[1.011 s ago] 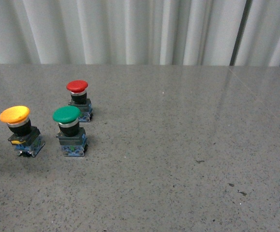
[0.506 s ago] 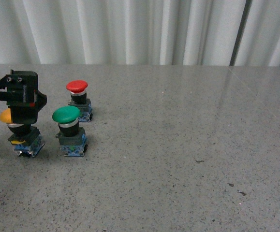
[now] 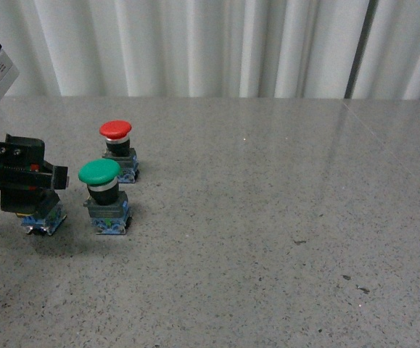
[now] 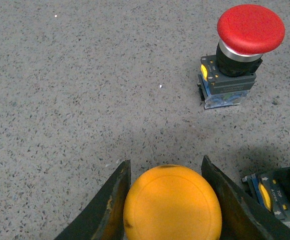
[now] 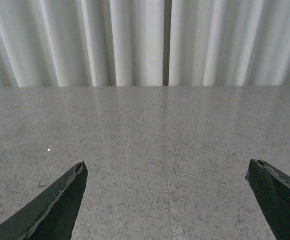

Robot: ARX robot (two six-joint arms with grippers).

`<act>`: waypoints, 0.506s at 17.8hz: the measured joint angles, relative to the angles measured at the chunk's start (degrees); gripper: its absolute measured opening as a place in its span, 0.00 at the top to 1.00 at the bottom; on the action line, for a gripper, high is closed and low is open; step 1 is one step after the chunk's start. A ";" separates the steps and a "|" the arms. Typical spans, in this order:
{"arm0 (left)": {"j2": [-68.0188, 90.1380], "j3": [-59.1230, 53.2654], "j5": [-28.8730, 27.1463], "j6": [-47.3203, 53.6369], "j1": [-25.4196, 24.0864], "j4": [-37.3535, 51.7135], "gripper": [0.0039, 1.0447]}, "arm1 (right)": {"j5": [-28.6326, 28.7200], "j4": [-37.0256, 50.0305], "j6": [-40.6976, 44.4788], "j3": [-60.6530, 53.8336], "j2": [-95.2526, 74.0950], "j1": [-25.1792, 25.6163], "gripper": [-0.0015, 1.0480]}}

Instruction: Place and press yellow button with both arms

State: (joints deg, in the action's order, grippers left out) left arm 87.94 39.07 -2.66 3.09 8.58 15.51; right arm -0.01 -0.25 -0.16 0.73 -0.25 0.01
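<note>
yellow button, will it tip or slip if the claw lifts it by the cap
The yellow button looks rigid. Standing tall on a small base, it may tip if pushed sideways. The smooth rounded cap could slip in the left claw.

The only marking is tiny white print with small arrows on the blue button base [image 4: 272,192] just beside the left claw [image 4: 164,166]. It is too small to read, possibly one short word. Nothing else is legible.
</note>
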 joint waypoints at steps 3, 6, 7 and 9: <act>-3.28 0.35 -0.98 1.44 -0.13 -2.95 0.67 | 0.00 0.00 0.00 0.00 0.00 0.00 0.06; -8.33 5.73 -0.98 1.49 1.16 -7.39 0.67 | 0.00 0.00 0.02 0.00 0.00 0.00 0.06; -8.83 9.77 -1.05 1.33 2.25 -8.26 0.67 | 0.00 0.00 0.02 0.00 0.00 0.00 0.06; -6.29 18.67 -1.14 -0.70 6.10 -8.72 0.67 | 0.00 0.00 0.02 0.00 0.00 0.00 0.06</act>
State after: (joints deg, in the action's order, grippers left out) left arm 81.65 57.74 -3.79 2.39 14.68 6.79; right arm -0.01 -0.25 -0.14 0.73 -0.25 0.01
